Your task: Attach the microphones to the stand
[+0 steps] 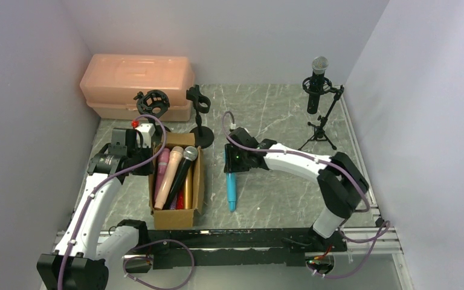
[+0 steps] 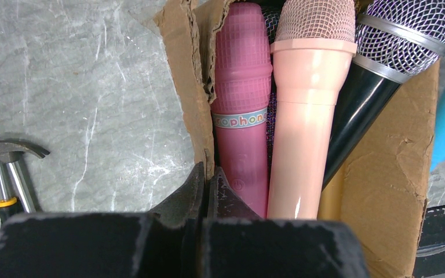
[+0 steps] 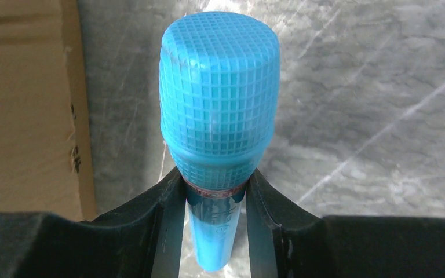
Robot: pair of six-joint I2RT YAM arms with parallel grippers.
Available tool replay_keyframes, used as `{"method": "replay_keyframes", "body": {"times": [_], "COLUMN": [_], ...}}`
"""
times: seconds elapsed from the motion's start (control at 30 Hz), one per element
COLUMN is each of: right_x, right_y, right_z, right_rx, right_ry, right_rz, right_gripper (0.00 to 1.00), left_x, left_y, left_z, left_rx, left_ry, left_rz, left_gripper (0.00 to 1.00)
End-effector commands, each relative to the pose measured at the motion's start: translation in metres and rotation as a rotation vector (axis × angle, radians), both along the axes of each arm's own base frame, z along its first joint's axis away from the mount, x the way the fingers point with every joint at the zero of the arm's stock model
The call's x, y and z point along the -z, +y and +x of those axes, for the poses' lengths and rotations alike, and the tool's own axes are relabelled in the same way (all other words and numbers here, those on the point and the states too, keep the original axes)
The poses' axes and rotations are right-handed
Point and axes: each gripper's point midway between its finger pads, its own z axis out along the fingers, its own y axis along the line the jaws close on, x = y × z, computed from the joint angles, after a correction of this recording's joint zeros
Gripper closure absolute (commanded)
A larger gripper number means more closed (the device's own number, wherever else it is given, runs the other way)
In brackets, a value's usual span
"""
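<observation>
Well, from above, the right tool (image 1: 240, 158) holds the teal microphone (image 1: 232, 192); its long body runs from near to far over the table (image 1: 278, 193). An empty stand (image 1: 200, 115) is just past it, a bit left. The left tool (image 1: 145, 162) sits beside the box (image 1: 197, 181). Left wrist: it is squeezed shut on the box's side wall; a pink microphone (image 2: 242, 116), a peach microphone (image 2: 301, 127) and a black microphone (image 2: 365, 104) lie inside the box. Right wrist: the fingers (image 3: 171, 220) pinch just under the teal head

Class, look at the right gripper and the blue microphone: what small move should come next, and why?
Probably carry the blue microphone left. The right gripper clamps it just below the head, it seems to be held up off the table, and the small stand behind it holds nothing.
</observation>
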Motion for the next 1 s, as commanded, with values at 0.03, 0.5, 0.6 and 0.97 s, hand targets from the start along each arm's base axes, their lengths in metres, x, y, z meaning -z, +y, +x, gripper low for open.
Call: {"method": "replay_keyframes", "body": {"times": [0.03, 0.5, 0.6, 0.97], "right_x": [-0.005, 0.010, 0.011, -0.073], "right_y": [0.032, 0.066, 0.075, 0.074], "right_z": [0.034, 0.019, 0.011, 0.022], "right_rx": [0.033, -0.002, -0.030, -0.021], "right_ry": [-0.058, 0.080, 0.104, -0.047], "right_rz": [0.079, 0.201, 0.219, 0.274], "right_gripper": [0.94, 0.53, 0.44, 0.47], "left_x": [-0.025, -0.027, -0.027, -0.030], "left_y": [-0.007, -0.010, -0.009, -0.005], "left_z": [0.020, 0.019, 0.019, 0.018], "left_rx": [0.014, 0.029, 0.027, 0.016], "left_ry": [-0.134, -0.138, -0.134, -0.142], "left_rz": [-0.036, -0.046, -0.045, -0.027], "left_gripper": [1.00, 1.00, 1.00, 1.00]}}
